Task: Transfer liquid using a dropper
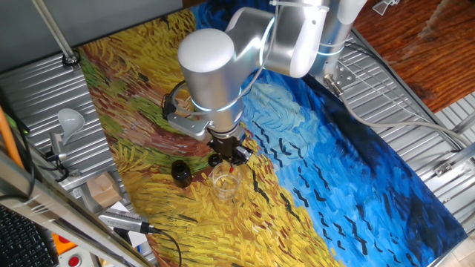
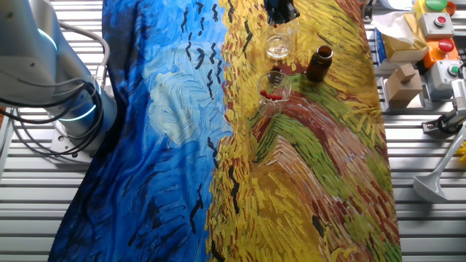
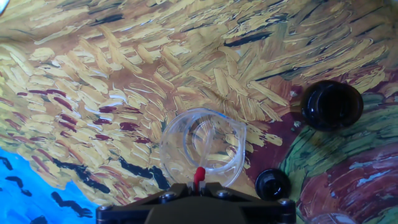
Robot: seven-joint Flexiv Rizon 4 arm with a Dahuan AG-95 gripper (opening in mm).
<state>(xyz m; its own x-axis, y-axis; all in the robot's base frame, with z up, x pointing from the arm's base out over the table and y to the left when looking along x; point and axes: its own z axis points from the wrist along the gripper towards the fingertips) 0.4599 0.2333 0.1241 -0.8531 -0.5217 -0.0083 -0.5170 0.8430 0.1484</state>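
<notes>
red bulb of the dropper [image 3: 199, 176] pokes from the gripper [image 3: 198, 190], clamped on it right over the empty beaker [image 3: 203, 147] beside the bottle [image 3: 331, 105], so looks like the squeeze-out's still left.

A brown bottle [image 2: 319, 63] stands right of two clear glasses [image 2: 279, 45] (the nearer glass [image 2: 274, 90] holds red-bulbed droppers [image 2: 271, 94]); the gripper [image 2: 281, 10] hovers above the farther one.

Count: 2 clear glasses [image 2: 279, 46] [image 2: 274, 89], 1 brown bottle [image 2: 319, 63], 1 black cap [image 3: 272, 184], 1 dropper [image 3: 199, 176] at gripper; more red-bulbed droppers [image 2: 271, 94] in second glass, number unclear.
</notes>
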